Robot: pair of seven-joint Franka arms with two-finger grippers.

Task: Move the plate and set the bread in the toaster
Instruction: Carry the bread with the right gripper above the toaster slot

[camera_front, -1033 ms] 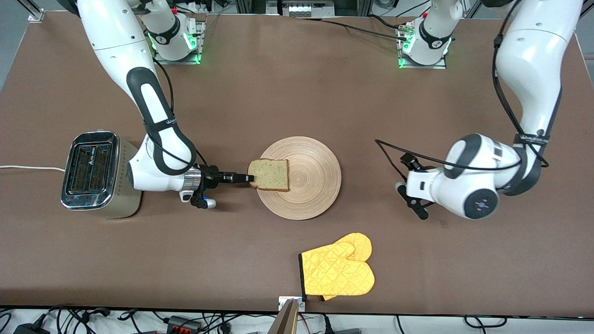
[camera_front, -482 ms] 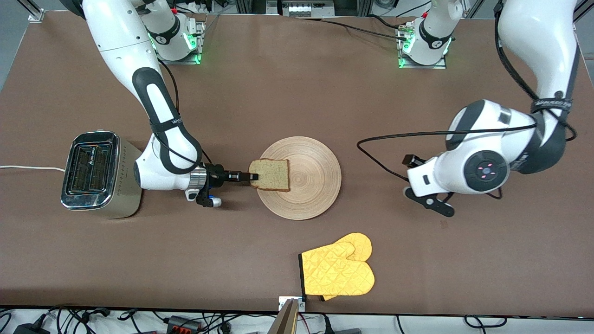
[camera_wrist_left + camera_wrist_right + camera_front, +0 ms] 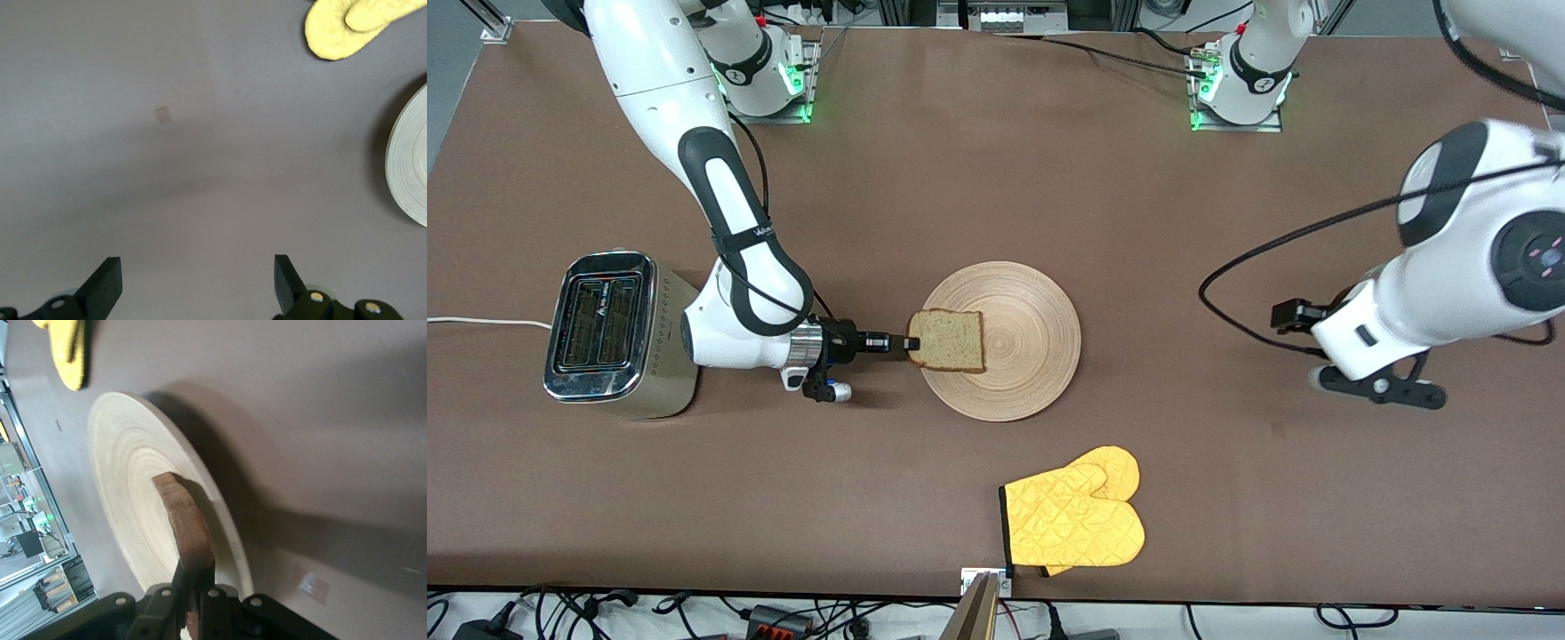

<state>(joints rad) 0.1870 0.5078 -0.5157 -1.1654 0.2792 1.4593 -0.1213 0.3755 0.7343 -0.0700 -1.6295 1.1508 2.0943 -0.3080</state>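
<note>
The bread (image 3: 950, 340) is a squarish brown slice, pinched at its crust by my right gripper (image 3: 911, 342), which is shut on it. The slice hangs over the side of the light-wood plate (image 3: 1018, 373) that faces the toaster (image 3: 609, 333). In the right wrist view the bread (image 3: 183, 520) shows edge-on between the fingers of that gripper (image 3: 197, 587), over the plate (image 3: 127, 487). The toaster stands toward the right arm's end of the table, slots up and empty. My left gripper (image 3: 1380, 391) is open and empty over bare table toward the left arm's end, as its wrist view shows (image 3: 197, 287).
A yellow oven mitt (image 3: 1074, 520) lies nearer to the front camera than the plate; it also shows in the left wrist view (image 3: 347, 23). The toaster's white cord (image 3: 480, 323) runs off the table's end. The plate's rim shows in the left wrist view (image 3: 407, 167).
My left arm has risen and swung away from the plate toward its own end of the table. The bread has shifted and tilted slightly in my right gripper.
</note>
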